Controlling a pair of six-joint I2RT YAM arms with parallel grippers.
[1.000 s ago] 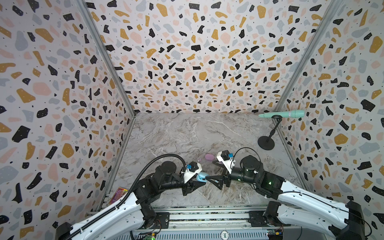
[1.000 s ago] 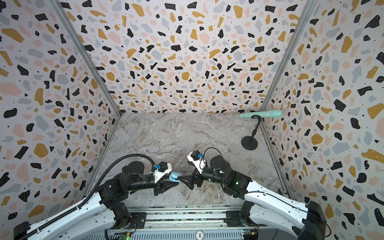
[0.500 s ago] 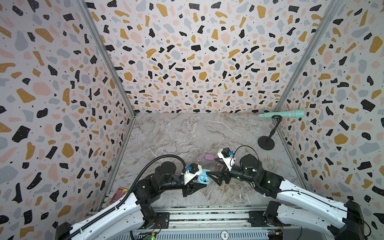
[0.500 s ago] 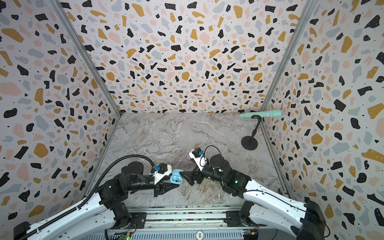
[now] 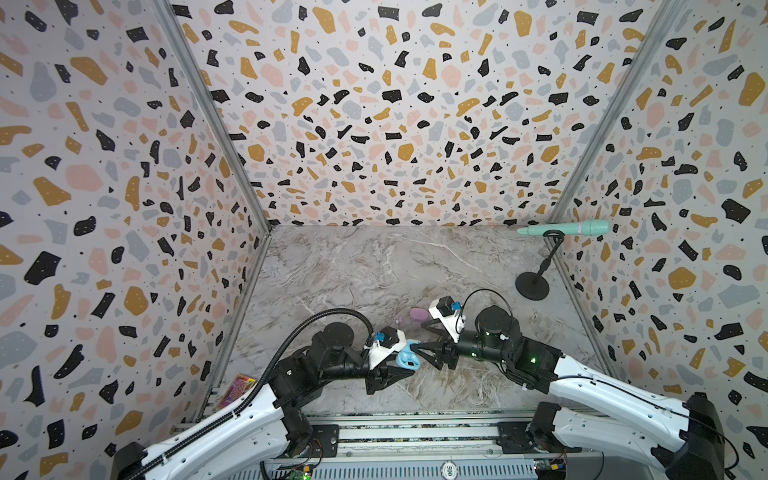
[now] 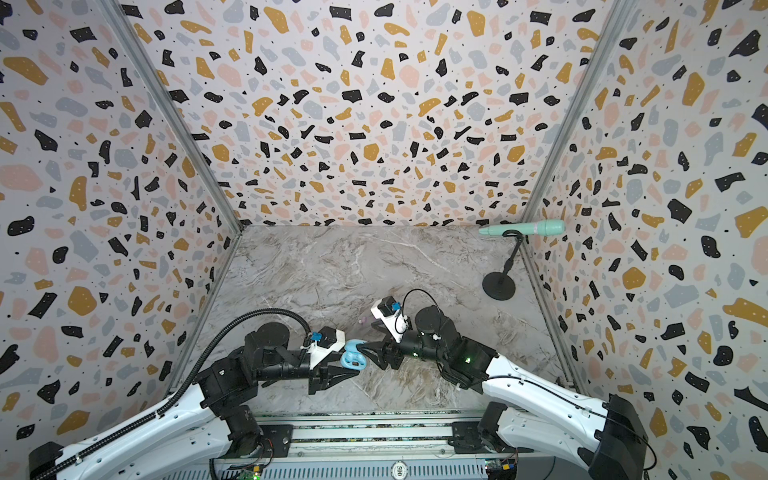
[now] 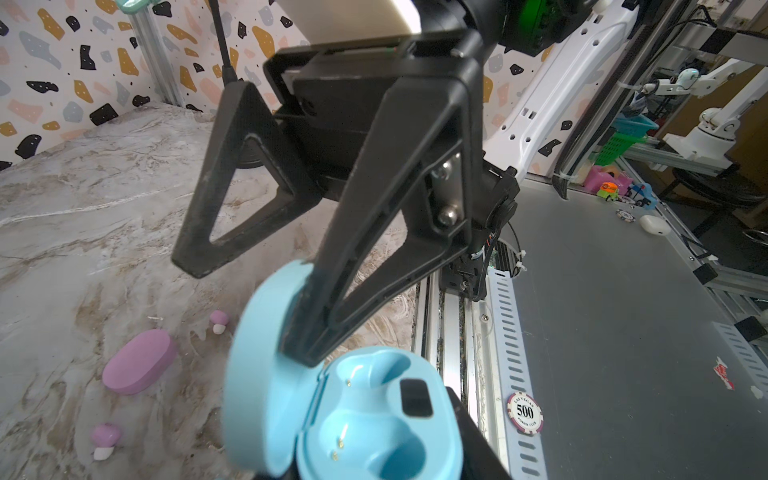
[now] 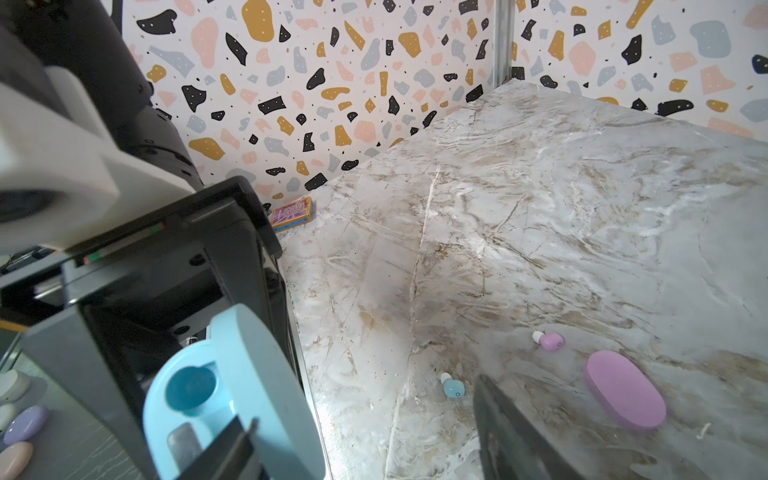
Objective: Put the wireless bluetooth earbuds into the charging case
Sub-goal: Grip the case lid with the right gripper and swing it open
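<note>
On the table point(image 5: 374, 266), your two arms are meeting low at 6 o'clock in both top views. Your left gripper point(image 5: 405, 365) is clamping the base of the blue case point(image 7: 365, 415) and holding it up off the marble. Your right gripper point(image 7: 249, 309) is reaching in with its jaws standing apart around the lid point(image 7: 257, 374). One finger is pressing on the lid's inner face, the other is hanging clear on the outer side, and nothing is being gripped.

The blue case is sitting open, and both of its sockets are showing empty. The pink case point(image 7: 139, 361) is lying shut on the marble at 12 o'clock from the blue one.

Two pink earbuds point(image 7: 218, 320) point(image 7: 104, 438) are lying loose on the marble, one on either side of the pink case. One blue earbud point(image 8: 453, 386) is lying loose near the pink case too. I am not finding the second blue one in any view.

So you are early in the job, by my reading. One case is being opened, no earbud is seated, and the pink case is waiting to be opened. All four earbuds are waiting to go in.
</note>
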